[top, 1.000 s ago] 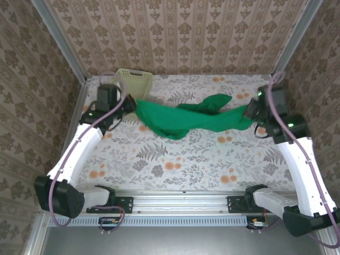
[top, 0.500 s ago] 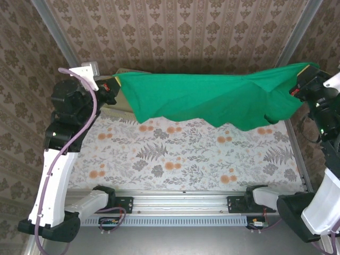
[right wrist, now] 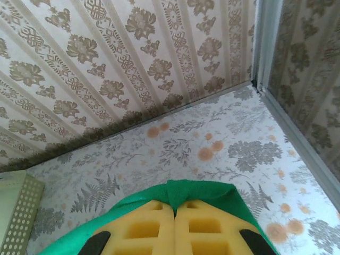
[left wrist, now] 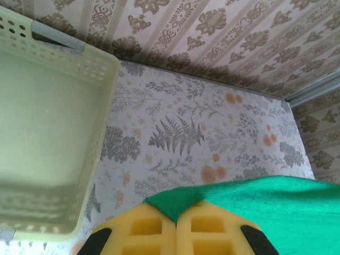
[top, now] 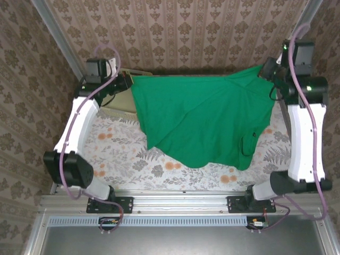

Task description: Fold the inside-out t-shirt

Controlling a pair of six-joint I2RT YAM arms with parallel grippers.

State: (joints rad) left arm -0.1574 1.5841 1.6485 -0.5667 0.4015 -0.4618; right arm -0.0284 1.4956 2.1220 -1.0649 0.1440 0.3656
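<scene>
Fingers point(left wrist: 143, 234) pinch opposite t-shirt point(top: 202, 122) corners — left gripper point(left wrist: 176, 213), right gripper point(right wrist: 174, 210), cloth between.

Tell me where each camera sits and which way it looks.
Top external: above and behind, looking down on the table; the left arm and right arm show, holding the t-shirt spread between them.
Left wrist: on the left arm, looking past the left gripper down at the basket.
Right wrist: on the right arm, looking past the right gripper toward the far corner.
Shared: both wrist views show shut jaws pinching the t-shirt.
</scene>
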